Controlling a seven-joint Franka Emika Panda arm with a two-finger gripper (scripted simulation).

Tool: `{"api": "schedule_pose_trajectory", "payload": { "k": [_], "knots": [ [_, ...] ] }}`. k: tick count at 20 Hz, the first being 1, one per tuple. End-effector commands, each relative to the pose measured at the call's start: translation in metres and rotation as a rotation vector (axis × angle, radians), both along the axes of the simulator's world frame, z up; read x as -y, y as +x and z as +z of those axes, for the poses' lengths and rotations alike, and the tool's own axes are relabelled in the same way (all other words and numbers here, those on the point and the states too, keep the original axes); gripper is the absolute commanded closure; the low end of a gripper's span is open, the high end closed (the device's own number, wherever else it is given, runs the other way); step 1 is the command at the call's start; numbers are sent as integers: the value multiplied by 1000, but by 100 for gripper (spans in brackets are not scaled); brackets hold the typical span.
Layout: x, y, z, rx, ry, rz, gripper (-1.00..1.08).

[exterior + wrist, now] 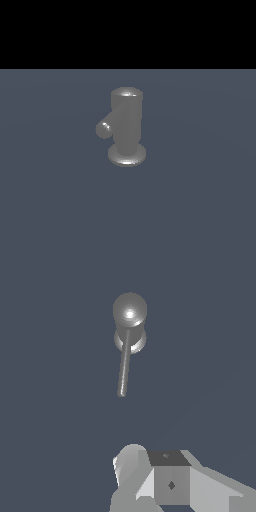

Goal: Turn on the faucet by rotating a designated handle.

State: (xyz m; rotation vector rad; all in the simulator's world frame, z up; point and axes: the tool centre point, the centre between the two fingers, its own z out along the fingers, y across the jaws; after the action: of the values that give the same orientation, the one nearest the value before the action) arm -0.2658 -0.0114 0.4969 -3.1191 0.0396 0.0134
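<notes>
The faucet (126,120) is a dull grey upright cylinder with a rounded top, standing on a wider round base (127,156). The handle (104,128) is a thin grey rod with a rounded end, sticking out from the body towards the exterior view's left and the camera. In the wrist view I look down on the faucet's top (130,311), with the handle (124,368) reaching out from it towards my gripper (165,458). The gripper is apart from the handle's tip and touches nothing. Only part of it shows, so the jaws' state is unclear. The arm is out of the exterior view.
The faucet stands on a flat blue-grey floor (200,200). A black band fills the top of the exterior view.
</notes>
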Motion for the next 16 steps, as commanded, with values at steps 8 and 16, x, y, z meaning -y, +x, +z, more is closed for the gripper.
{"api": "schedule_pose_trajectory", "payload": {
  "k": [8, 16],
  "knots": [
    [-4, 1, -11, 0, -1, -5, 108],
    [-17, 4, -51, 1, -5, -22, 108]
  ]
}}
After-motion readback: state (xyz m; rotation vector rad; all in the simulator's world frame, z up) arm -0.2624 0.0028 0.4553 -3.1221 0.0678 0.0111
